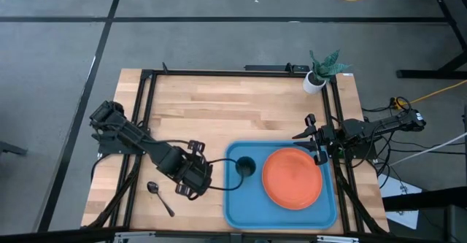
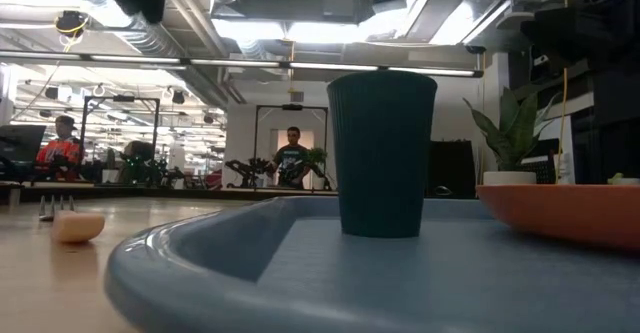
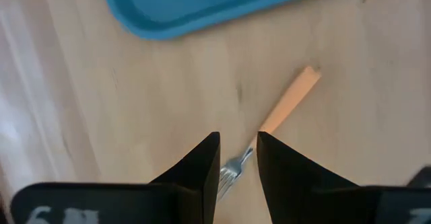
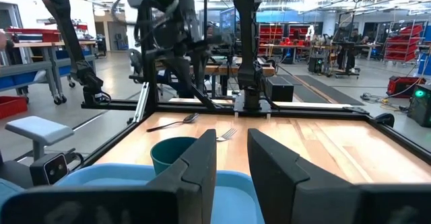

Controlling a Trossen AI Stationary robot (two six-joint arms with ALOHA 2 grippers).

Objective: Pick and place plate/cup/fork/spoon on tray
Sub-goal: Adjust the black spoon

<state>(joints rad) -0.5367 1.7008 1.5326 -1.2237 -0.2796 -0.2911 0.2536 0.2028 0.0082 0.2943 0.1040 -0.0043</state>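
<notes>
The blue tray (image 1: 235,206) lies at the table's near right. The orange plate (image 1: 292,177) rests flat on it, and the dark teal cup (image 1: 244,167) stands upright at its left. The fork (image 3: 286,106), with an orange handle, lies flat on the wood just left of the tray. My left gripper (image 3: 237,136) hovers above it, slightly open, with the tines (image 3: 232,171) showing below the gap. The dark spoon (image 1: 159,196) lies on the table at the near left. My right gripper (image 1: 319,147) is slightly open and empty over the tray's far right corner.
A white pot with a green plant (image 1: 319,75) stands at the table's far right corner. Black frame rails (image 1: 146,112) run along the table's left, far and right sides. Bare wood (image 1: 233,112) lies beyond the tray. People show in the room behind.
</notes>
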